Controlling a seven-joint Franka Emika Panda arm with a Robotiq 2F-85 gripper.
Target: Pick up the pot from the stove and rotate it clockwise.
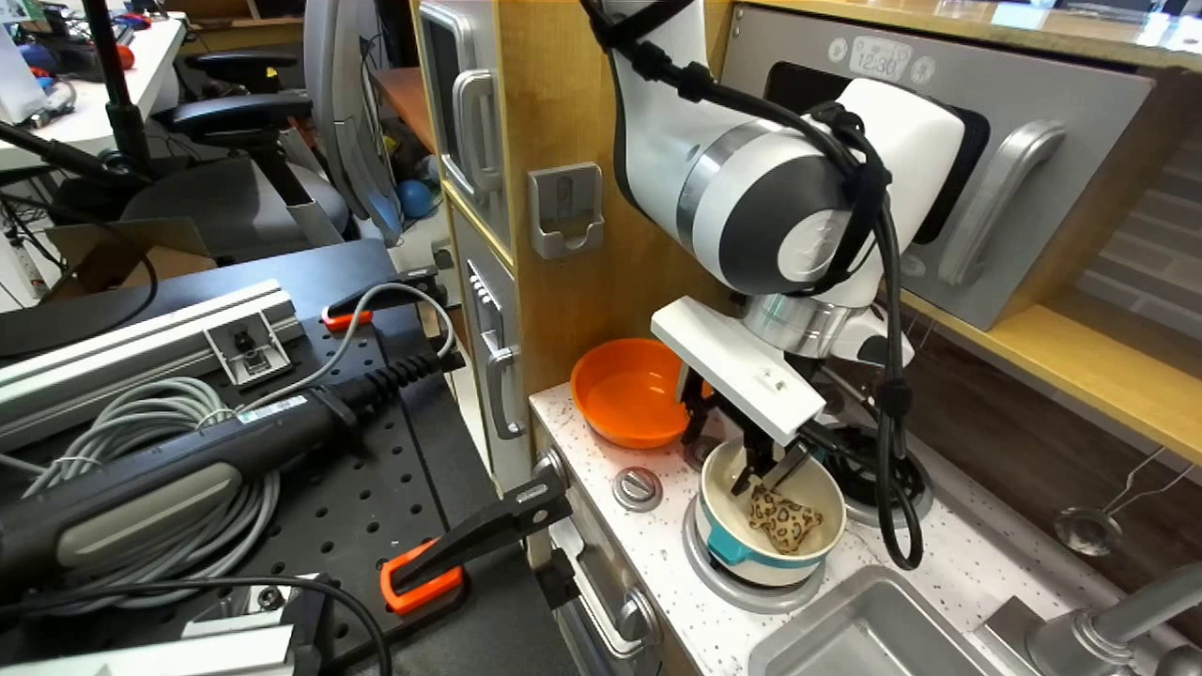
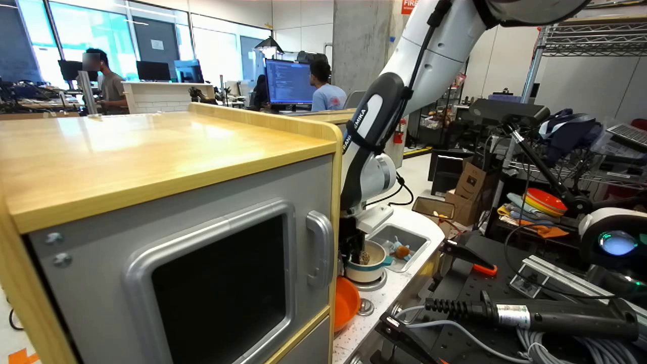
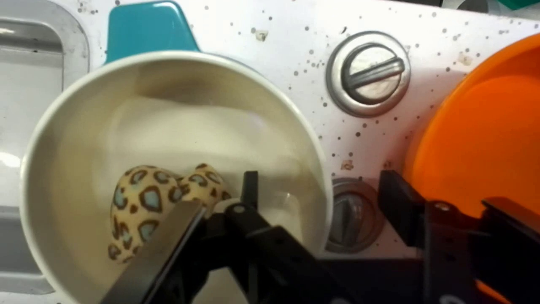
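Re pot [image 3: 185, 139]: sits on stove [image 1: 648, 535], atop silver ring [image 1: 765, 601], w/ teal handle [image 3: 147, 31] at side; contains leopard-print item [image 1: 785, 521]. Re gripper [image 3: 318, 181]: stands w/ fingers apart, straddling pot rim, 1 inside nr item, 1 outside betw pot & orange bowl [image 1: 624, 394]; touching rim or not, can't tell. Re sink [image 2: 419, 242]: holds lt-blue & orange item [image 2: 402, 251].

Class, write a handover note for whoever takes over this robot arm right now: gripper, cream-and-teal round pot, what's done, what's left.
Black two-fingered gripper: open, astride the wall of the round cream pot with teal trim.
Pot: on the silver-ringed burner of the white speckled toy stove, a leopard-spotted toy inside.
Done: fingers placed either side of the wall; not gripped or lifted.
Left: probably close on the wall, lift, then rotate clockwise.
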